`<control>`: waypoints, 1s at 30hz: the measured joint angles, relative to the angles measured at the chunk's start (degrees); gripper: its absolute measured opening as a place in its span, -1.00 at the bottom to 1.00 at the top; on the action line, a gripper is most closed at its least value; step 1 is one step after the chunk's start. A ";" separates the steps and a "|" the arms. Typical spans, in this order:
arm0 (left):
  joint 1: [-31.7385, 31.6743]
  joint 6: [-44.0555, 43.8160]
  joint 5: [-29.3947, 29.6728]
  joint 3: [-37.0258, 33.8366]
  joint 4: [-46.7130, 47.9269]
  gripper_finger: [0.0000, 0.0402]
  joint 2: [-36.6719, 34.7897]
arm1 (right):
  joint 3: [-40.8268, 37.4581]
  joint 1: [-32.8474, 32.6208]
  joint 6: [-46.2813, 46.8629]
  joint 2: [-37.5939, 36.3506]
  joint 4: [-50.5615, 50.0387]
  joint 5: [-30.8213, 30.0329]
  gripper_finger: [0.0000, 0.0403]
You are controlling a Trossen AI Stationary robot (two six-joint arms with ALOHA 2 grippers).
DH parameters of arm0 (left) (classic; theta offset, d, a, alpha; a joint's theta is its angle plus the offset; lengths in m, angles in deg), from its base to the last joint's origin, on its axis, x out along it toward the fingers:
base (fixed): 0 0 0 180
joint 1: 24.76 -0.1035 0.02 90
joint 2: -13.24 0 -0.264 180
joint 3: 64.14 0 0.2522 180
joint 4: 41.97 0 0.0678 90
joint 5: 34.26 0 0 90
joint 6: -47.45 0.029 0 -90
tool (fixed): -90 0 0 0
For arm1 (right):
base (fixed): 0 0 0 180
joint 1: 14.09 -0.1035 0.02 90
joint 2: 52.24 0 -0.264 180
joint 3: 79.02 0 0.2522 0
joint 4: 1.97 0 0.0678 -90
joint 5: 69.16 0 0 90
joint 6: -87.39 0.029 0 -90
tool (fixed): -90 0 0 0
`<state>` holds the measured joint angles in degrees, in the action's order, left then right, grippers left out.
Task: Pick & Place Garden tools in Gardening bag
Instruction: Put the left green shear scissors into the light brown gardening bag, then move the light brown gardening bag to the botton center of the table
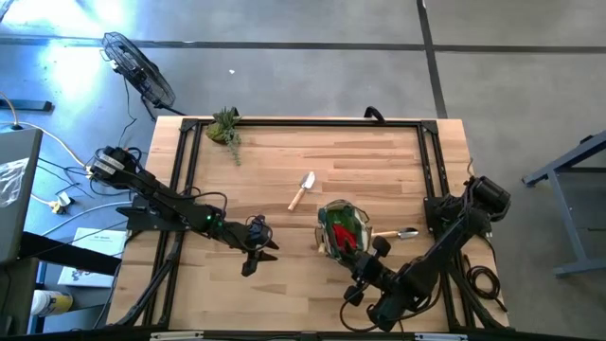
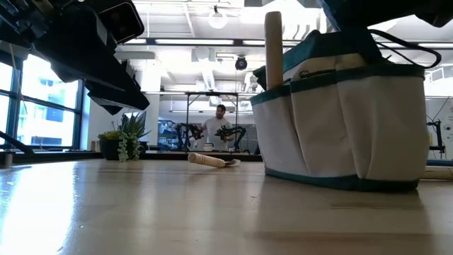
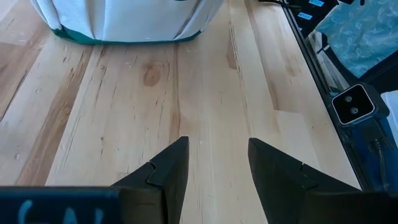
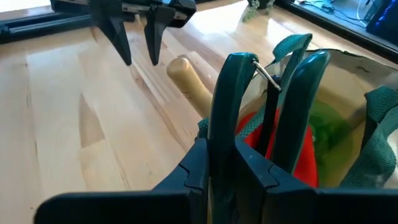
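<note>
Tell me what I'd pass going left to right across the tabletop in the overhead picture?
Leafy plant at the far edge → left tool, empty → loose wooden-handled trowel → gardening bag → right tool, clamped on pruning shears.

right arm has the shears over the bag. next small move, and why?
Probably lower a little, then open. The right end effector is shut on the pruning shears, whose green handles sit just above the gardening bag opening, over the red glove. The left end effector waits open above bare table, so nothing blocks the drop.
</note>
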<state>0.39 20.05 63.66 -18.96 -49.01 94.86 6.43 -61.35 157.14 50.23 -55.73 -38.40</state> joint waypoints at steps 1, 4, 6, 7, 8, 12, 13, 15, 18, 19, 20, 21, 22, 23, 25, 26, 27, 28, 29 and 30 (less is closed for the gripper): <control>0.02 0.00 -0.01 0.00 0.00 -0.20 0.00 | -0.01 0.01 -0.03 0.00 0.00 0.80 -0.84; 0.00 0.00 0.02 0.00 0.00 -0.20 0.00 | 0.00 0.02 0.10 0.00 -0.02 3.01 -0.84; 0.02 0.02 0.04 0.00 0.00 -0.20 0.00 | 0.01 0.00 0.56 0.00 -0.05 3.31 -0.82; 0.02 0.02 0.04 0.00 0.00 -0.20 0.00 | 0.01 0.01 0.63 0.00 -0.03 3.43 -0.78; 0.01 0.02 0.05 0.00 0.00 -0.20 0.00 | -0.01 0.02 0.74 0.00 -0.02 3.62 -0.73; 0.01 0.02 0.11 0.00 0.00 -0.20 0.00 | -0.01 0.00 1.29 0.17 -0.01 6.29 -0.55; 0.02 0.02 0.11 0.00 0.00 -0.20 0.00 | -0.01 -0.04 1.22 0.18 -0.08 7.06 -0.54; 0.02 0.02 0.11 0.00 0.00 -0.20 0.00 | -0.01 -0.04 1.03 0.18 0.00 8.73 -0.53; 0.01 0.02 0.21 0.00 0.00 -0.20 0.00 | -0.01 0.00 0.76 0.18 0.01 9.80 -0.54; 0.00 0.02 0.22 0.00 0.00 -0.20 0.00 | -0.01 0.00 0.71 0.16 0.05 9.93 -0.54; 0.01 0.02 0.22 0.00 0.00 -0.20 0.00 | -0.01 0.00 0.70 0.09 0.05 10.00 -0.54; 0.00 0.02 0.24 0.00 0.00 -0.20 0.00 | -0.01 0.00 0.69 -0.06 0.05 10.18 -0.54; 0.00 0.04 0.24 0.00 0.00 -0.20 0.00 | -0.01 0.00 0.69 -0.27 0.07 10.31 -0.54; 0.02 0.02 0.24 0.00 0.00 -0.20 0.00 | -0.01 0.00 0.69 -0.47 0.19 10.32 -0.54; 0.00 0.02 0.26 0.00 0.00 -0.20 0.00 | -0.01 0.00 0.81 -0.83 0.29 10.96 -0.54; 0.02 0.04 0.26 0.00 0.00 -0.20 0.00 | -0.01 0.00 0.87 -1.00 0.35 12.11 -0.54; 0.02 0.04 0.28 0.00 -0.01 -0.20 0.00 | -0.01 0.02 0.90 -1.16 0.36 13.55 -0.54; 0.02 0.04 0.31 0.00 0.00 -0.20 0.00 | -0.01 0.02 0.92 -1.31 0.37 15.08 -0.54; 0.02 0.04 0.31 0.00 0.00 -0.20 0.00 | -0.01 0.02 0.93 -1.46 0.34 16.11 -0.54; 0.01 0.04 0.32 0.00 0.00 -0.20 0.00 | -0.01 0.02 0.94 -1.69 0.36 16.58 -0.54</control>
<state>0.40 20.10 63.98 -18.96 -49.01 94.86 6.42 -61.33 158.07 48.54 -55.37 -21.82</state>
